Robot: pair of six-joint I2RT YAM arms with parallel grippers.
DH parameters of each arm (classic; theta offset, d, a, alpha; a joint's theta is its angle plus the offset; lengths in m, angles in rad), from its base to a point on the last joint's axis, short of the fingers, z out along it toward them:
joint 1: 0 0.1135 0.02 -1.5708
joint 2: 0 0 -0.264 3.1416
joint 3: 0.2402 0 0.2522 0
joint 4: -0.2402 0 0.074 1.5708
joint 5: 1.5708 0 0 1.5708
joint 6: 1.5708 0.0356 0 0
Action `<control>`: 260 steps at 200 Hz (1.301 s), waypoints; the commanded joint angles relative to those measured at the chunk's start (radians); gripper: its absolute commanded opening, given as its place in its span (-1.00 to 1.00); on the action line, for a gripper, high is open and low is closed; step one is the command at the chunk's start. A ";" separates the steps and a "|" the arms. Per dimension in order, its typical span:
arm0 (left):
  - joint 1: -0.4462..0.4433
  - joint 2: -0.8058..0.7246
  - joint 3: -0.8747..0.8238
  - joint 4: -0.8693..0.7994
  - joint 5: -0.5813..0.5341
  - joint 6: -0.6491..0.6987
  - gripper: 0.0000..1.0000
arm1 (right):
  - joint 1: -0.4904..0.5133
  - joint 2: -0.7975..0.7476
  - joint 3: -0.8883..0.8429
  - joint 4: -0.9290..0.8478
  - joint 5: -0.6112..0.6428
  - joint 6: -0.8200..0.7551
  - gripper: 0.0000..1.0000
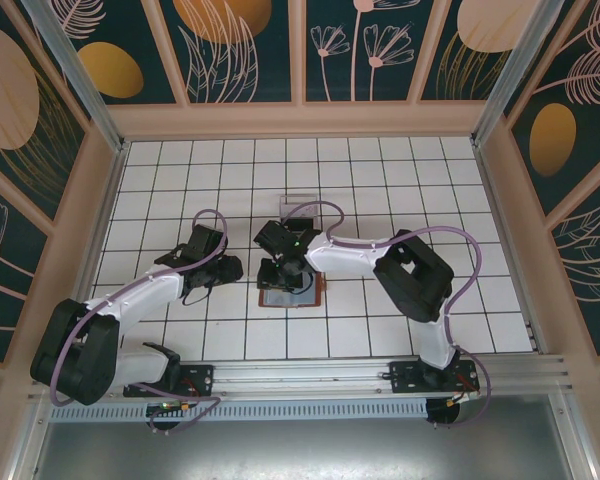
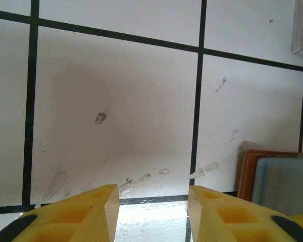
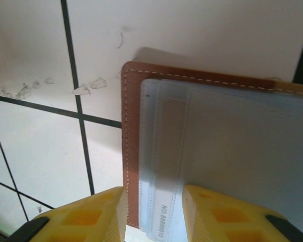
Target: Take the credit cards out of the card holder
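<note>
White tiles with black grid lines cover the surface [image 1: 430,180], shut in on three sides by wooden-framed walls [image 1: 300,120], with a metal rail [image 1: 310,378] along the near edge. Most of the tiles lie bare, widest towards the far corners and along both sides.

Near the middle lies the card holder [image 1: 292,296], opened flat, its reddish-brown rim framing a grey-blue lining. A clear plastic tray [image 1: 302,205] sits a little beyond it towards the far wall, apart from it.

From above, the right arm reaches in from the right and the right fingers [image 3: 194,201] hang directly over the holder. In the right wrist view they stand partly apart, straddling the holder's stitched side edge. Between them runs a pale strip [image 3: 164,166] with a printed number, lying in a lining pocket. Whether the tips press on it I cannot tell.

The left fingers [image 2: 108,201] are just to the left of the holder, also partly apart, with only bare tile between them. The holder's corner lies just beside them.
</note>
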 commanded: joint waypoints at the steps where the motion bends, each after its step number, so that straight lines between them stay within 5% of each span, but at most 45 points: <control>1: 0.006 0.014 0.014 0.006 0.015 0.017 -0.17 | 0.014 0.030 0.030 -0.126 0.083 -0.027 -0.28; 260: 0.006 0.058 0.046 0.009 0.051 0.033 -0.18 | 0.049 0.039 0.205 -0.519 0.377 -0.009 -0.13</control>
